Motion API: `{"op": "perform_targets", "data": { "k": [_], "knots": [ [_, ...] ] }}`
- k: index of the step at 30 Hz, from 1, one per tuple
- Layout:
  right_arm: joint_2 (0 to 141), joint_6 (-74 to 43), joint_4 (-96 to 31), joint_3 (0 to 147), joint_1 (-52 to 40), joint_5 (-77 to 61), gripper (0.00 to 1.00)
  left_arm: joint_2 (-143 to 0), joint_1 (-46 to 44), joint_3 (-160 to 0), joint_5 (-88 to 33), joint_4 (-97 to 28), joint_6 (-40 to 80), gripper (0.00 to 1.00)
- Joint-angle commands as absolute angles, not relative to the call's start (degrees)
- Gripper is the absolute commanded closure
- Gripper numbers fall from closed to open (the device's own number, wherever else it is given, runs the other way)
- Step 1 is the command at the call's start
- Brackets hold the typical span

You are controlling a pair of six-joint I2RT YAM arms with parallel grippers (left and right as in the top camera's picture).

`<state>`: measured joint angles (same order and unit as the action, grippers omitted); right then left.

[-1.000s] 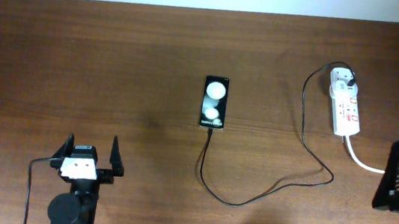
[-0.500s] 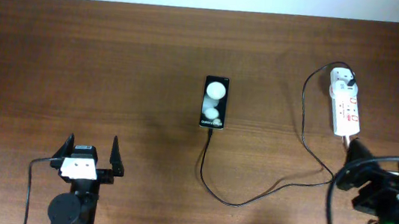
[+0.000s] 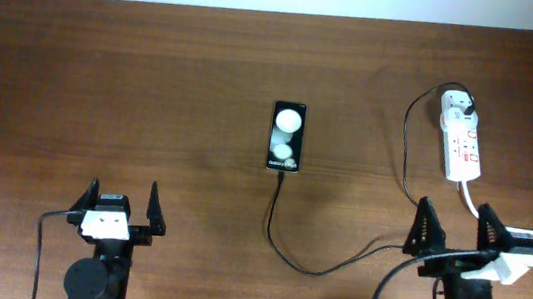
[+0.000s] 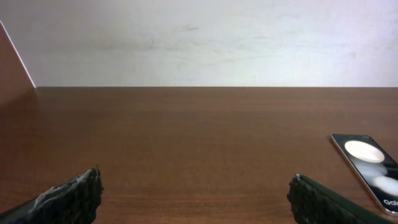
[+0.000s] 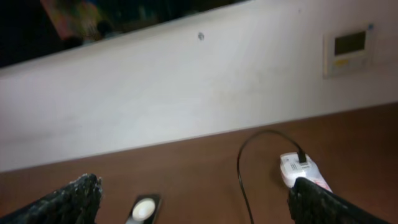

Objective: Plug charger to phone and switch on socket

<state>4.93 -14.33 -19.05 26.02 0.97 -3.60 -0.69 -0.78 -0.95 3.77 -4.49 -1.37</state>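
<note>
The black phone (image 3: 287,136) lies at the table's middle, two white spots on its face; it also shows in the left wrist view (image 4: 368,169) and the right wrist view (image 5: 143,209). The thin black charger cable (image 3: 334,266) runs from the phone's near end in a loop to a white plug in the socket strip (image 3: 461,138) at the far right; the strip also shows in the right wrist view (image 5: 301,170). My left gripper (image 3: 122,202) is open and empty at the near left. My right gripper (image 3: 455,228) is open and empty just in front of the strip.
The strip's thick white cord (image 3: 488,217) runs toward the near right, past my right gripper. A white wall (image 4: 199,37) rises behind the table's far edge. A wall panel (image 5: 348,51) shows in the right wrist view.
My right arm has swung in from the right edge and is still moving in front of the strip, its gripper now pointing up the table. The left arm, phone and cable have not moved.
</note>
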Motion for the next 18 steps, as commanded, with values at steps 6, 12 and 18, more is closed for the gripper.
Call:
{"op": "perform_targets", "data": {
  "k": [6, 12, 18],
  "knots": [
    [0.19, -13.74, -11.49, 13.32, 0.43, -2.48, 0.01, -0.3, -0.4, -0.49, 3.16, -4.38, -2.26, 0.01],
    [0.19, -13.74, -11.03, 10.57, 0.43, -2.46, 0.01, -0.3, -0.4, -0.49, 3.18, -4.36, -2.26, 0.01],
    [0.19, -13.74, -6.48, 6.87, 0.43, -2.5, 0.01, -0.3, -0.4, -0.49, 3.18, -4.38, -2.26, 0.01]
  ]
}}
